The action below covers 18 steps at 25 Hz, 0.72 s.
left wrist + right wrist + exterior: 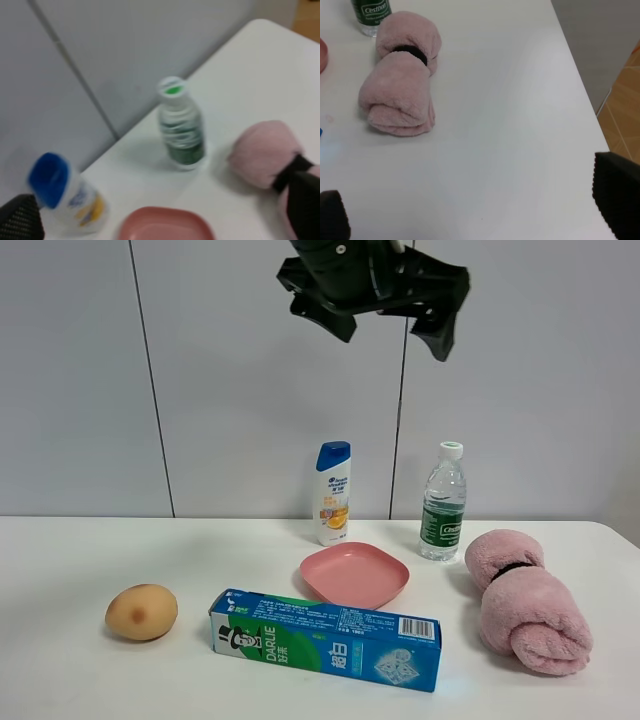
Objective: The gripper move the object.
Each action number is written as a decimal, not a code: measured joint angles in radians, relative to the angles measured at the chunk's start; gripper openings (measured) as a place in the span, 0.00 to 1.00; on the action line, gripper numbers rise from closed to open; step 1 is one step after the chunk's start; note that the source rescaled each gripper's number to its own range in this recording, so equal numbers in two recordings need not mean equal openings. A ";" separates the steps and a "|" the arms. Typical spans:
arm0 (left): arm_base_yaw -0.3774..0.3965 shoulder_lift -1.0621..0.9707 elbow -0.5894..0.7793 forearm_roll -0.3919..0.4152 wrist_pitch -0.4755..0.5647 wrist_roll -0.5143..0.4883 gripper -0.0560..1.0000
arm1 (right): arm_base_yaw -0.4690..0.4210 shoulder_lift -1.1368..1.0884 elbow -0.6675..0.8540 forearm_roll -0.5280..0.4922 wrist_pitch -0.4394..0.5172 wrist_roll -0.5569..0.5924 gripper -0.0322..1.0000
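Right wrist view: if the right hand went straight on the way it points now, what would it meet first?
Probably bare table. The right hand is open, its fingertips dark at both lower corners, and only white tabletop lies between and ahead of them. The pink towel roll sits off to one side of that line, though depth is hard to judge.

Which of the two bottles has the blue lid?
The white shampoo bottle has the blue cap. It stands behind the pink plate. The other one, the clear water bottle with the green label, has a white cap and stands next to the pink towel.
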 joint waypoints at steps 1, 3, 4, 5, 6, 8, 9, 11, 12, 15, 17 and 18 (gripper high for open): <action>0.026 -0.005 0.000 0.001 0.005 0.001 1.00 | 0.000 0.000 0.000 0.000 0.000 0.000 1.00; 0.081 -0.018 0.000 0.001 0.026 0.003 1.00 | 0.000 0.000 0.000 0.000 0.000 0.000 1.00; 0.114 -0.024 0.000 0.001 0.033 0.003 1.00 | 0.000 0.000 0.000 0.000 0.000 0.000 1.00; 0.148 -0.032 0.000 0.002 0.042 0.004 1.00 | 0.000 0.000 0.000 0.000 0.000 0.000 1.00; 0.178 -0.041 0.000 0.003 0.051 0.007 1.00 | 0.000 0.000 0.000 0.000 0.000 0.000 1.00; 0.253 -0.054 0.000 0.004 0.068 0.009 1.00 | 0.000 0.000 0.000 0.000 0.000 0.000 1.00; 0.290 -0.060 0.000 0.006 0.074 0.010 1.00 | 0.000 0.000 0.000 0.000 0.000 0.000 1.00; 0.358 -0.069 0.000 0.011 0.079 0.011 1.00 | 0.000 0.000 0.000 0.000 0.000 0.000 1.00; 0.395 -0.073 0.000 0.020 0.085 0.012 1.00 | 0.000 0.000 0.000 0.000 0.000 0.000 1.00; 0.498 -0.081 0.000 0.049 0.119 0.013 1.00 | 0.000 0.000 0.000 0.000 0.000 0.000 1.00; 0.565 -0.085 0.000 0.054 0.151 0.015 1.00 | 0.000 0.000 0.000 0.000 0.000 0.000 1.00; 0.599 -0.086 0.000 0.055 0.164 0.017 1.00 | 0.000 0.000 0.000 0.000 0.000 0.000 1.00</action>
